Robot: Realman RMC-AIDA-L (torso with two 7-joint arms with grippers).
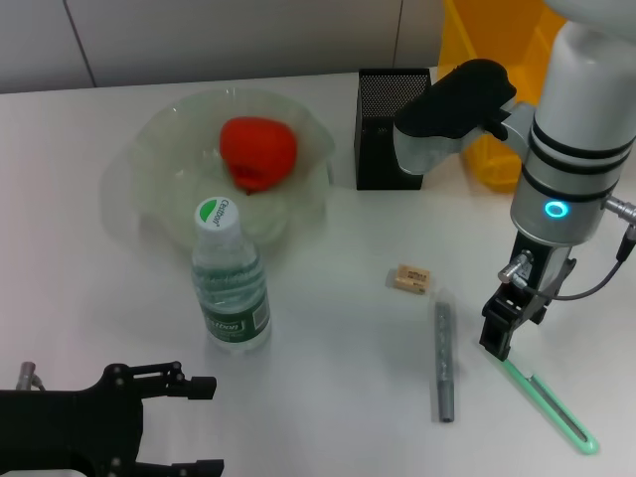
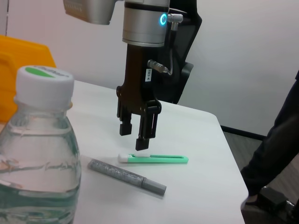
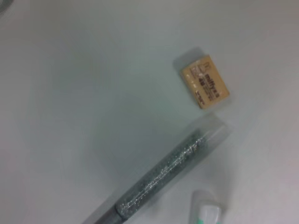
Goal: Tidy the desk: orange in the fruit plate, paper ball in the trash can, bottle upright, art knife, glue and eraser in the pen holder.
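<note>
My right end effector [image 1: 500,335] open over art knife [image 1: 545,402] tip; glue [image 1: 443,361] at nine o'clock, risks snagging.

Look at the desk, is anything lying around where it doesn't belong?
Yes, three things still lie loose on the desk instead of in the pen holder: the eraser, the glue and the art knife. The right claw hangs open just above the knife's white tip. The orange and bottle look fine.

Silver-white right arm [image 1: 571,149], black bands, cyan light ring, black fingers [image 1: 494,338].
</note>
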